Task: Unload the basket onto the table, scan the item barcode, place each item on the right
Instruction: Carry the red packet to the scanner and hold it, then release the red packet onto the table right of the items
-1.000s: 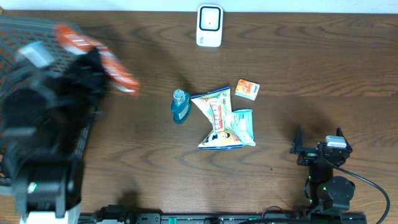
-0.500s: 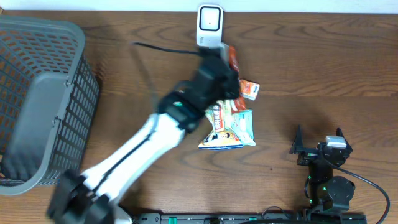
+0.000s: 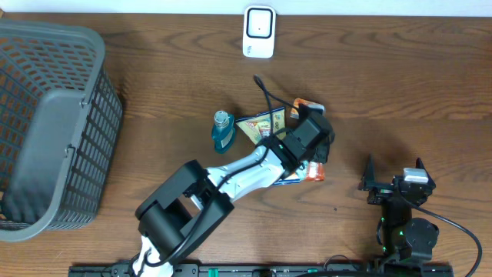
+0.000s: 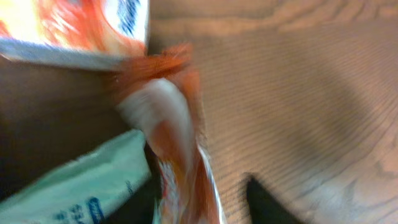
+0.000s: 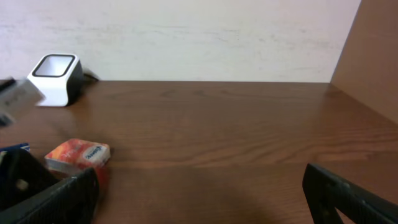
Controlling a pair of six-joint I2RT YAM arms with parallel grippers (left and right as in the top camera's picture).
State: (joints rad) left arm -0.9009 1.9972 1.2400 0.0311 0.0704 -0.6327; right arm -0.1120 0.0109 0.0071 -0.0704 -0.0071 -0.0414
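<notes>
Item under inspection: the orange packet (image 3: 314,171), lying on the table (image 3: 400,92) at the right edge of the central pile, its end projecting from beneath the left tool (image 3: 315,154). In the left wrist view it appears as a blurred, crinkled foil strip with a sealed end. Judgement: light, soft and flexible, with a slick film that may slip or fold. It is best taken across a flat sealed end, keeping the printed face unobstructed for the scanner (image 3: 259,32), which stands well apart at the far edge. Left tool: directly over the packet, but the blur does not show whether the jaws pinch it or stand clear, so I cannot tell. Adjacent items: a teal pack (image 4: 74,190) just beside the packet, a snack bag (image 3: 261,127), a small orange box (image 5: 78,154) and a blue bottle (image 3: 222,131). There is a risk of dragging these neighbours. Right tool (image 3: 393,175): parked near the front right, jaws spread wide, holding nothing. Container: the grey mesh basket (image 3: 77,154) at the far left, with no item made out inside and its left edge cut off.
</notes>
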